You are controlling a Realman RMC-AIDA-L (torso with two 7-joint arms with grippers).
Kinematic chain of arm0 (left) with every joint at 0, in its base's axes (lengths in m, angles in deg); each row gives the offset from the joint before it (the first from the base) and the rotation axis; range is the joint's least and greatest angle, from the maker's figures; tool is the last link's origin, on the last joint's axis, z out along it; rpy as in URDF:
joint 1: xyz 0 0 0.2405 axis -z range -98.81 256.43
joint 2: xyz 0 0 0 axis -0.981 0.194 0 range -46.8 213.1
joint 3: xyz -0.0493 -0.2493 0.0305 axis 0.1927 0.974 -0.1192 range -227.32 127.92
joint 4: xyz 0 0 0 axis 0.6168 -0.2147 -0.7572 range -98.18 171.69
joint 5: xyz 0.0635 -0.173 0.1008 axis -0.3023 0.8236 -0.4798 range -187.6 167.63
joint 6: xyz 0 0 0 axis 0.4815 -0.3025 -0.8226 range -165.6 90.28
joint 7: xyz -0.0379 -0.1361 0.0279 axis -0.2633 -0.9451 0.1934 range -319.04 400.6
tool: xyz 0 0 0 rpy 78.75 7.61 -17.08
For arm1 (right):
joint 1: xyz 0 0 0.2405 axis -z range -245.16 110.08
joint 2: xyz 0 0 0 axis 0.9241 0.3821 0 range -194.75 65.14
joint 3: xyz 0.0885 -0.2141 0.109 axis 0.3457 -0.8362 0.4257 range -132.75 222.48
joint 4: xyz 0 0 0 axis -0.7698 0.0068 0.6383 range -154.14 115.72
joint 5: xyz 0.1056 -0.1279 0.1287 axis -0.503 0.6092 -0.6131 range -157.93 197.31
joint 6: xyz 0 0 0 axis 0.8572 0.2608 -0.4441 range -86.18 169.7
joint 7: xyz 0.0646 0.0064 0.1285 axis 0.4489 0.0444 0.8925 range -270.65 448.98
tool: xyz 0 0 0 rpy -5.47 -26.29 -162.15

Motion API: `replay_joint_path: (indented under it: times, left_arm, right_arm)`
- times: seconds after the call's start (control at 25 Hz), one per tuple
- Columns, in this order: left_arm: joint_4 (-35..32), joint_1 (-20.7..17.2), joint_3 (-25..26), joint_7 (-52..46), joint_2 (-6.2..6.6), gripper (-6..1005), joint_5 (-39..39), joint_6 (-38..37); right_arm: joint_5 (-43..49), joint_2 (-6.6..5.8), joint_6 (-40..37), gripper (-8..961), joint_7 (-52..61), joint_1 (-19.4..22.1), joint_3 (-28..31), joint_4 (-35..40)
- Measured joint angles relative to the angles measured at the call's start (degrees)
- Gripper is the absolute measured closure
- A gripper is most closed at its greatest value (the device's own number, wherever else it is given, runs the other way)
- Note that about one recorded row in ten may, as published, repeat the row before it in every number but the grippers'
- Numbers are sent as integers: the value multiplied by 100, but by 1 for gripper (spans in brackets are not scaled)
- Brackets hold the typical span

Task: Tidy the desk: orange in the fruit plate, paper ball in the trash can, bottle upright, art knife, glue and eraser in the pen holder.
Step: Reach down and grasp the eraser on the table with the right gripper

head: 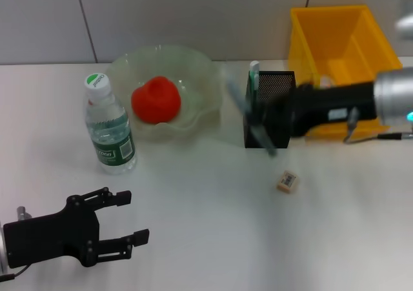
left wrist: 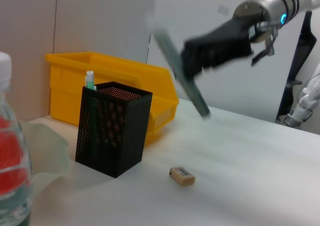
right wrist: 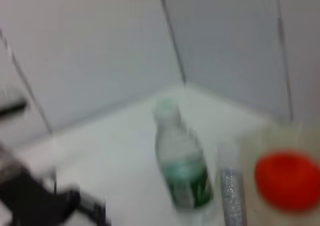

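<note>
The right end effector, clamped on a blurred grey-green art knife, hovers above the tall black mesh pen holder, and should lower it vertically inside the rim; the left end effector is held spread apart above the white worktop.

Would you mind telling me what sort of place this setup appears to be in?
Probably a lab mock-up of an office desk: a plain white desk against bare wall panels, with a black mesh pen holder, a yellow trash can, and a second robot standing at the edge of the left wrist view.
</note>
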State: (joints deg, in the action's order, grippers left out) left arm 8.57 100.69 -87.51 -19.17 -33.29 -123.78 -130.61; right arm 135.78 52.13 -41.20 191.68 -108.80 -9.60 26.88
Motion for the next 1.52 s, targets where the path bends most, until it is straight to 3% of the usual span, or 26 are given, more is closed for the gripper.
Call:
replay_joint_path:
  times: [0.04, 0.2, 0.28, 0.4, 0.6, 0.8, 1.04, 1.24, 1.52]
  left_arm:
    - [0, 0, 0, 0, 0, 153, 0, 0]
    - [0, -2, 6, -2, 0, 153, -2, 3]
    - [2, -4, 19, -3, -1, 153, -3, 18]
    - [-16, -18, 22, -7, -1, 153, 4, 20]
    - [-20, -34, 19, -13, -1, 153, 33, 4]
    - [-14, -41, 19, -15, -1, 153, 34, 4]
    - [-7, -53, 25, -16, -1, 153, 34, 4]
    - [6, -52, 107, -18, -27, 153, 41, 9]
    - [6, -10, 141, -97, -46, 153, 43, 8]
  right_arm:
    - [0, 0, 0, 824, 0, 0, 0, 0]
    - [1380, 227, 131, 825, 662, -536, -258, -172]
    - [1456, 226, 220, 825, 834, -599, -480, -219]
    - [1745, 216, 583, 826, 1486, -687, -1376, -244]
    - [2047, 227, 805, 826, 1897, -777, -1982, -248]
    - [2057, 236, 776, 827, 1971, -833, -2078, -238]
    - [2076, 239, 772, 740, 2031, -849, -2236, -157]
    - [2180, 230, 641, 667, 2042, -682, -2272, 366]
    - [3180, 202, 428, 445, 2284, -746, -2204, 665]
